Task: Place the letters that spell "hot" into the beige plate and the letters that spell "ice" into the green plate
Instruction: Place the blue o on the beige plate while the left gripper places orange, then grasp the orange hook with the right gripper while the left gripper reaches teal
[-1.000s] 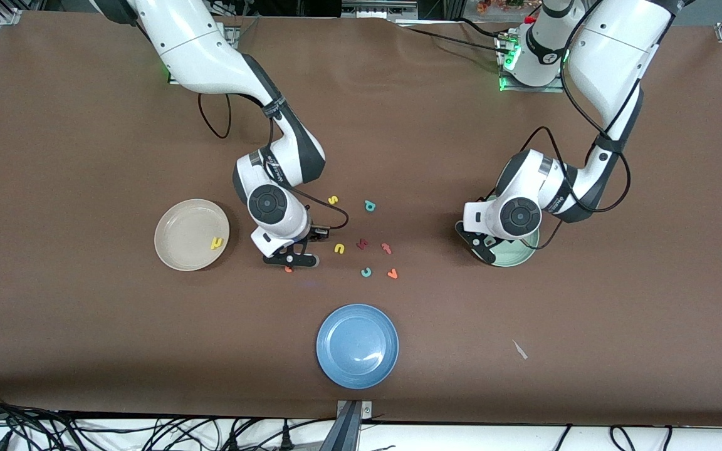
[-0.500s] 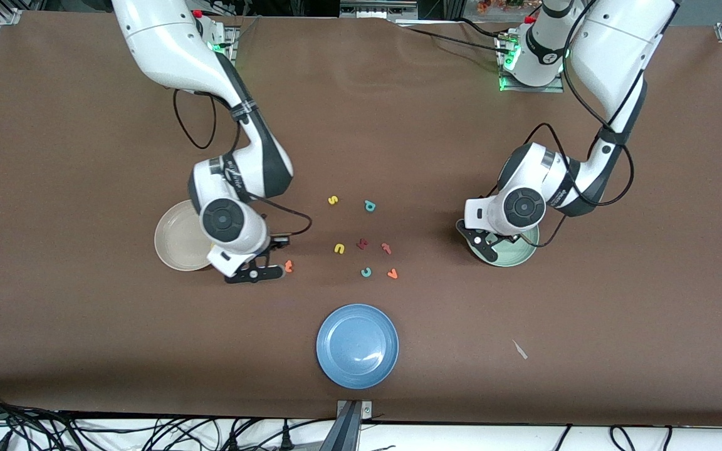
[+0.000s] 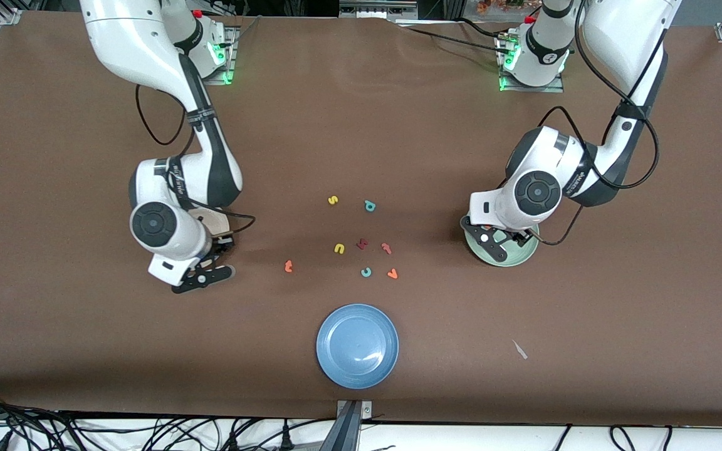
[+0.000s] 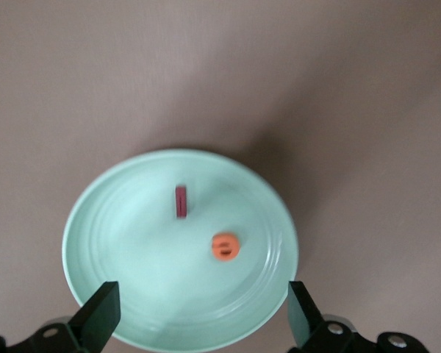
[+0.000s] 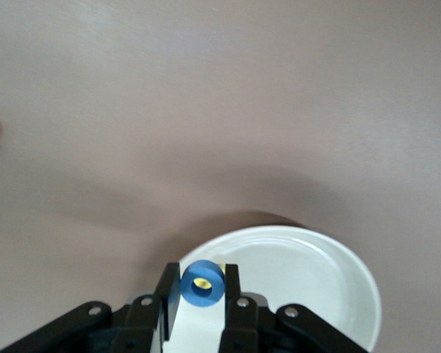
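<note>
My right gripper (image 5: 203, 288) is shut on the blue o (image 5: 203, 283), held over the rim of the beige plate (image 5: 316, 283); in the front view the arm hides most of that plate (image 3: 217, 220). A speck of yellow shows through the ring's hole. The orange t (image 3: 287, 267) lies on the table. My left gripper (image 4: 202, 316) hangs open over the green plate (image 4: 110, 220), which holds the dark red i (image 4: 181, 201) and the orange e (image 4: 226, 245). The teal c (image 3: 366, 272) lies among the loose letters.
Loose letters lie mid-table: yellow s (image 3: 333, 200), teal a-like letter (image 3: 370, 205), yellow u (image 3: 339, 248), a dark red letter (image 3: 362, 244), a pinkish-red one (image 3: 387, 248) and an orange v (image 3: 392, 274). A blue plate (image 3: 357, 346) sits nearer the front camera.
The right arm swung from the loose letters to the beige plate, leaving the orange t on the table. The left gripper opened over the green plate.
</note>
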Controlling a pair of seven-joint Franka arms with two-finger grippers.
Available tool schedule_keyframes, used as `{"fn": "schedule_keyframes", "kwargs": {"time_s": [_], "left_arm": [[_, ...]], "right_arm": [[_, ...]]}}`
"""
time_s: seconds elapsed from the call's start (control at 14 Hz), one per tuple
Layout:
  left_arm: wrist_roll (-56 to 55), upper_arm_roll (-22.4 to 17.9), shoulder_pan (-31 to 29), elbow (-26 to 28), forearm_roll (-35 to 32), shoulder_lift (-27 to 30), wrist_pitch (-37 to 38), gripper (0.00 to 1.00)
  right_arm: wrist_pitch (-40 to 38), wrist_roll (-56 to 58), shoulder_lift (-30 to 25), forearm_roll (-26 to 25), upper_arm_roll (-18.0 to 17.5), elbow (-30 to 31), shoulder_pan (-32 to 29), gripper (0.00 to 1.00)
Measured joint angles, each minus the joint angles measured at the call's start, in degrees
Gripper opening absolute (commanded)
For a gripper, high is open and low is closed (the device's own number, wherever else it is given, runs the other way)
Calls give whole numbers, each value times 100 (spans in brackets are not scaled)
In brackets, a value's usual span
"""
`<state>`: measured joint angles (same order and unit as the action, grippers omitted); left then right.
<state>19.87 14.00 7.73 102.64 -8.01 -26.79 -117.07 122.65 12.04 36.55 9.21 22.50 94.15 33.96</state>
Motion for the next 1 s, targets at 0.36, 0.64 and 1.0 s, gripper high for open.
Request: {"fn": "schedule_keyframes", "kwargs": {"time_s": [0.36,0.64,1.0], "left_arm": [[-452,29,247,-650,759,-151,0,100],[-1829,35,525,-1179,826,-476,0,100],[-3988,24,1027,-1889,828,-895,-2,100]], "right_arm": [[1643,624,-461,8,92,1565,5,100],[1105,294,-629,382,45,1375,93,100],[705,-927,-433,582,-428,566,220,100]]}}
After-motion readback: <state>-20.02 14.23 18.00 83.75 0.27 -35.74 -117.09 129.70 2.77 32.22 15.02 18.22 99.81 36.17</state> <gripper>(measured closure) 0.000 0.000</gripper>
